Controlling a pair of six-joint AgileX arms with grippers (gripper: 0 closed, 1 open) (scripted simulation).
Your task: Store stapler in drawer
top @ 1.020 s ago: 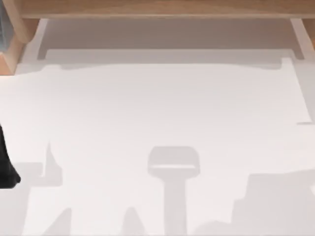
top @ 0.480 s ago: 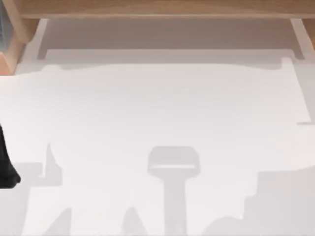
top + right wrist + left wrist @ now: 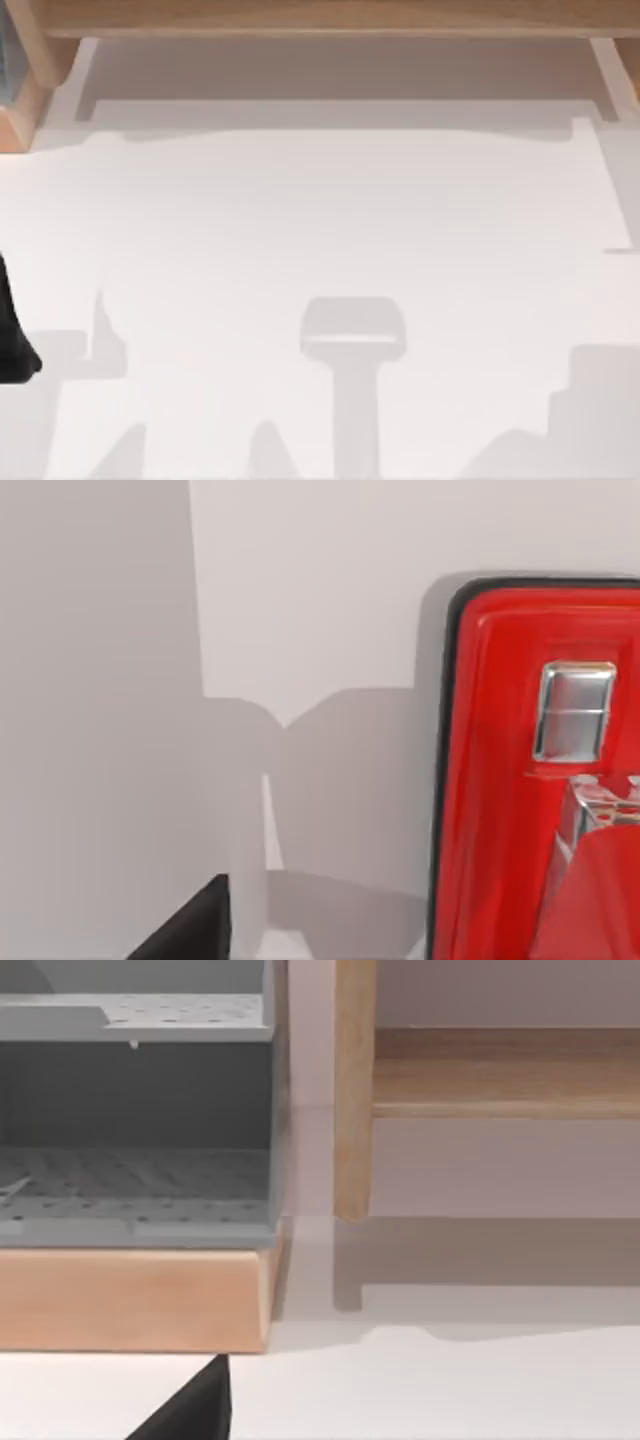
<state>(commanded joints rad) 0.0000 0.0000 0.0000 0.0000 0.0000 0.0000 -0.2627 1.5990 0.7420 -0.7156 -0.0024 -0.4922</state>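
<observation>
The red stapler (image 3: 530, 780), black-edged with a shiny metal plate on top, lies on the white table (image 3: 320, 580) close under the right wrist camera; no brand or writing can be read on it; the left wrist view faces a wooden drawer unit (image 3: 130, 1295) with grey perforated trays (image 3: 135, 1175), beside a wooden shelf frame (image 3: 355, 1090); I cannot tell either gripper's state.

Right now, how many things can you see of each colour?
Red: 1, the stapler lying on the white table.
Grey: 1, the drawer unit with perforated trays.
Wood-coloured: 2, the wooden base under the grey trays and the wooden shelf frame.
Total: 4 things on the table.
</observation>
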